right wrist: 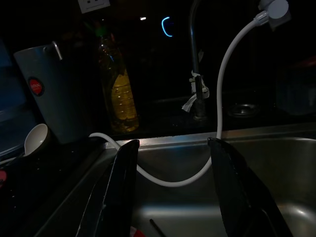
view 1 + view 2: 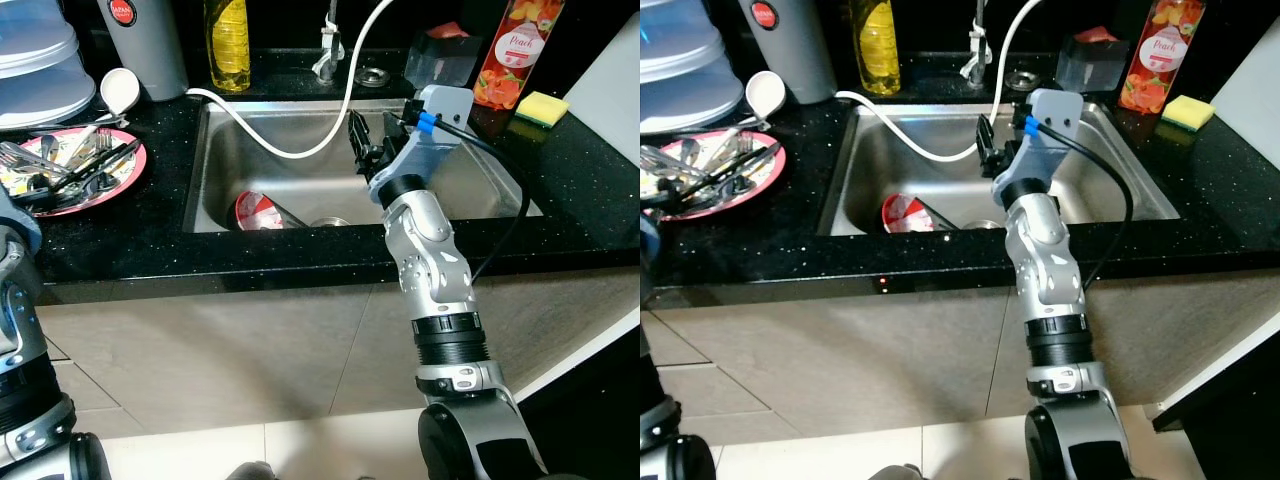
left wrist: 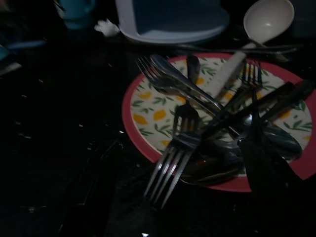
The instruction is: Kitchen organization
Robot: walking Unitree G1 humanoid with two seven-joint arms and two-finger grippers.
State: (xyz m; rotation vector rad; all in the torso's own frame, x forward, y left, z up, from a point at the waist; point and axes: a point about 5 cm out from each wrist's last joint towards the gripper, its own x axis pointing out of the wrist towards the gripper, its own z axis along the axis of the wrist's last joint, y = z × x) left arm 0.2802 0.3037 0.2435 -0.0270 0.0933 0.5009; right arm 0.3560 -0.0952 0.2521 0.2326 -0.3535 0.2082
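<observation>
A red-rimmed plate (image 2: 120, 178) with a lemon pattern sits on the black counter left of the sink. Several forks and spoons (image 3: 187, 128) and black-handled pieces lie piled on it. My left gripper (image 2: 35, 195) hangs at the plate's near left edge, over the cutlery. My right gripper (image 2: 362, 145) is open above the middle of the steel sink (image 2: 470, 180), with nothing between its fingers (image 1: 121, 187). A red-and-white bowl (image 2: 262, 212) lies tipped on the sink floor, below and to the left of that gripper.
A white hose (image 2: 300, 150) loops from the faucet (image 2: 328, 45) into the sink. Along the back stand stacked containers (image 2: 35, 70), a white ladle (image 2: 118, 88), a grey jug (image 2: 145, 40), an oil bottle (image 2: 227, 40), a peach juice bottle (image 2: 517, 50) and a yellow sponge (image 2: 541, 105).
</observation>
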